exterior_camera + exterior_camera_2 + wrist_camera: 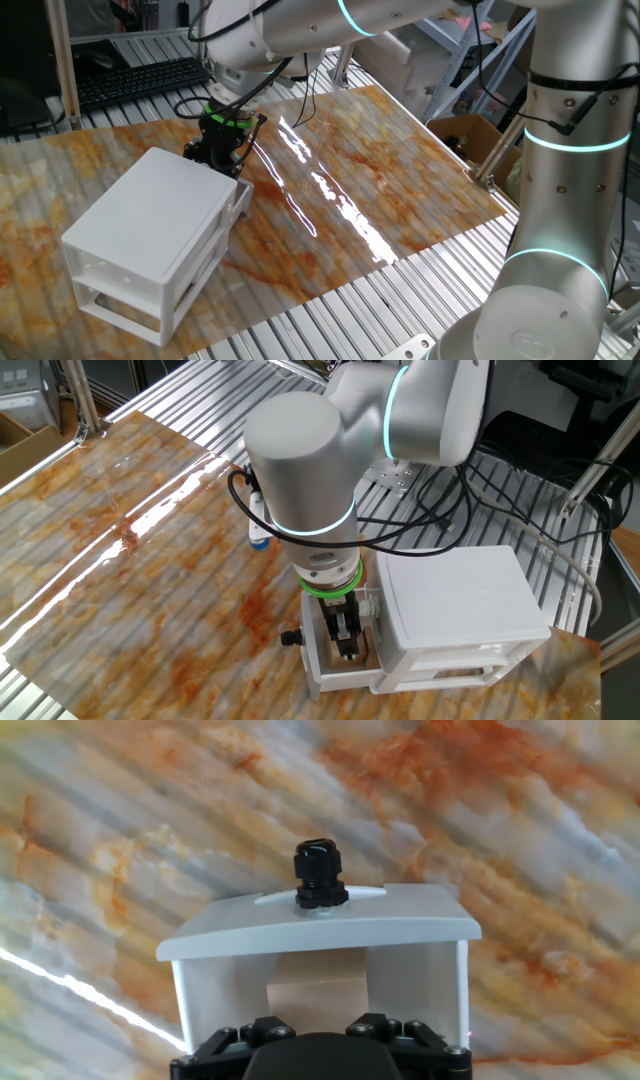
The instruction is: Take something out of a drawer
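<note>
The white two-tier cabinet (460,605) stands on the marbled mat, and also shows in both fixed views (150,235). Its lower drawer (345,678) is pulled out; in the hand view its front wall (320,925) carries a black knob (320,875). A pale tan wooden block (318,985) sits inside the drawer, centred just beyond my gripper's black housing (320,1060). My gripper (347,643) reaches down into the open drawer at the block. In one fixed view the gripper (222,140) is behind the cabinet. The fingertips show in the other, but the grip is unclear.
The mat (380,170) lies on a slatted metal table. A cardboard box (470,135) stands off the mat's far right corner. A keyboard (140,80) lies at the back. Cables (440,510) hang from the arm near the cabinet. A blue-and-white part is mounted on the arm.
</note>
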Available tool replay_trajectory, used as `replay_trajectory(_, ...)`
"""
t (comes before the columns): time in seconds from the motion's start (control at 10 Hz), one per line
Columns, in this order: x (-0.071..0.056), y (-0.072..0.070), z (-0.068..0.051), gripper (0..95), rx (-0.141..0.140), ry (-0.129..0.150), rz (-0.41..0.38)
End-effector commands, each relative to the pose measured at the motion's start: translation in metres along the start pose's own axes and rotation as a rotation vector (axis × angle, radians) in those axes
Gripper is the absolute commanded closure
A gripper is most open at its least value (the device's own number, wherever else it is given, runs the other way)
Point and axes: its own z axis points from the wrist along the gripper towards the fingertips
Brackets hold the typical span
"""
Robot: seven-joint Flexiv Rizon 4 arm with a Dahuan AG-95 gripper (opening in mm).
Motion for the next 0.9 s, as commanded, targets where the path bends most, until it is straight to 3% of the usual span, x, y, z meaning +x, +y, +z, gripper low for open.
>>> replay_trajectory(0.1,0.0004,0.0003,0.0004,76.0,0.0,0.005,0.026)
replay_trajectory(0.2,0.0001,0.0007,0.0009,38.0,0.0,0.005,0.051)
replay_trajectory(0.9,0.0001,0.0007,0.0009,38.0,0.0,0.005,0.051)
